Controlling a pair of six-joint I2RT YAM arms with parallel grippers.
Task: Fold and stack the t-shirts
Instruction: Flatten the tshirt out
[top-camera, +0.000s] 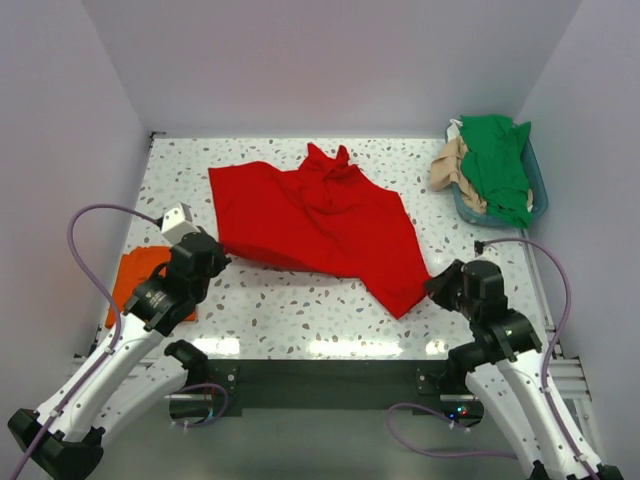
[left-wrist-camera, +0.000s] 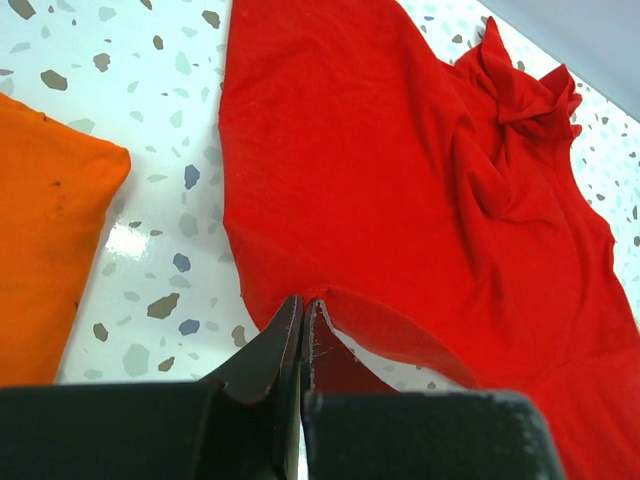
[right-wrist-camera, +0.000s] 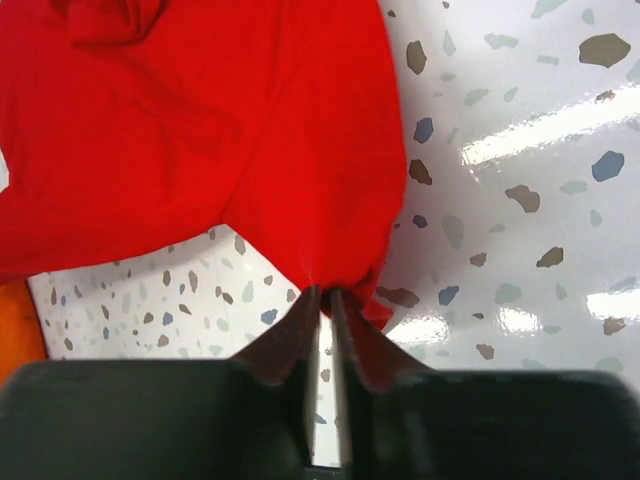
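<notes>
A large red t-shirt lies spread and rumpled across the middle of the table. My left gripper is shut on its near left hem, where the cloth bunches at the tips. At the shirt's near right corner my right gripper is shut on the red cloth, pinching a gathered point between its fingertips. In the top view the left gripper and right gripper sit at the shirt's two near corners. An orange t-shirt lies folded at the left edge, partly under my left arm.
A teal basket at the back right holds a green t-shirt and a tan one. White walls close the table at the back and both sides. The orange cloth also lies left of my left gripper.
</notes>
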